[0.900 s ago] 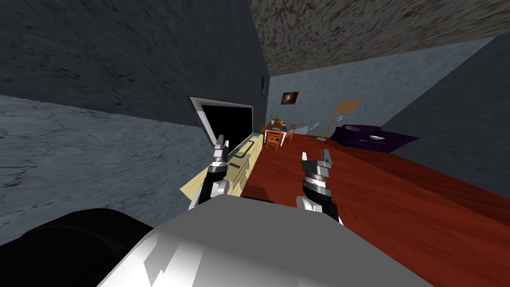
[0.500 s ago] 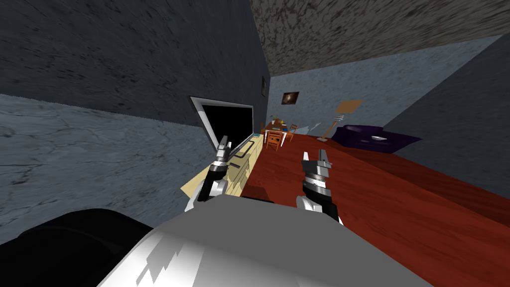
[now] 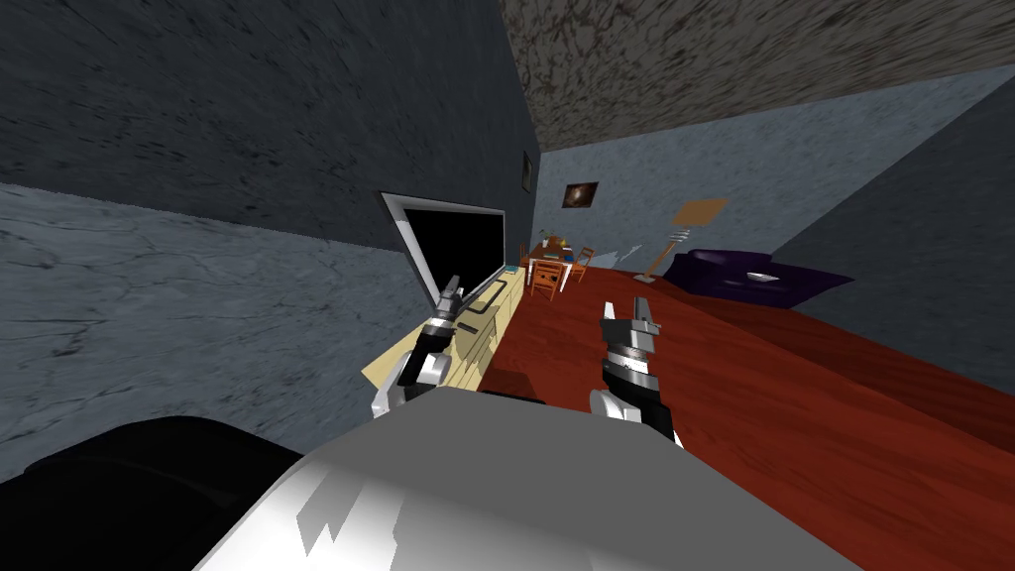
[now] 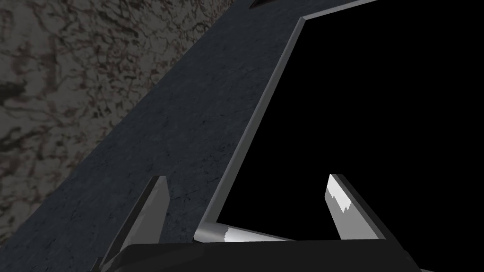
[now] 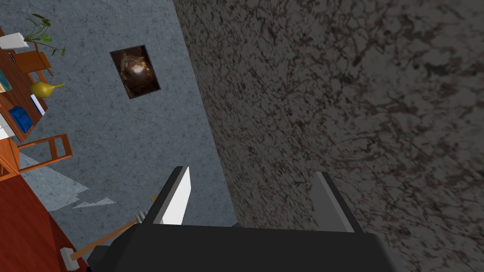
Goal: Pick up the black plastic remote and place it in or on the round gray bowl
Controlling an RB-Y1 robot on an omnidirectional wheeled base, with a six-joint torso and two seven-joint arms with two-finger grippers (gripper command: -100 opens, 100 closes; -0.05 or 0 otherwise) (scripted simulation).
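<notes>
Left end effector [image 3: 451, 297], released, hung at eleven o'clock over the cream cabinet [image 3: 499, 315], presumably starting the pickup; right end effector [image 3: 627, 315] waited, released.

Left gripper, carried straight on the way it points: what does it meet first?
Probably the grey-framed black screen, near its lower corner; the left gripper, jaws open, aims at its frame edge. Depth is unclear.

no readable text, labels, brands, numbers or signs on anything
</notes>
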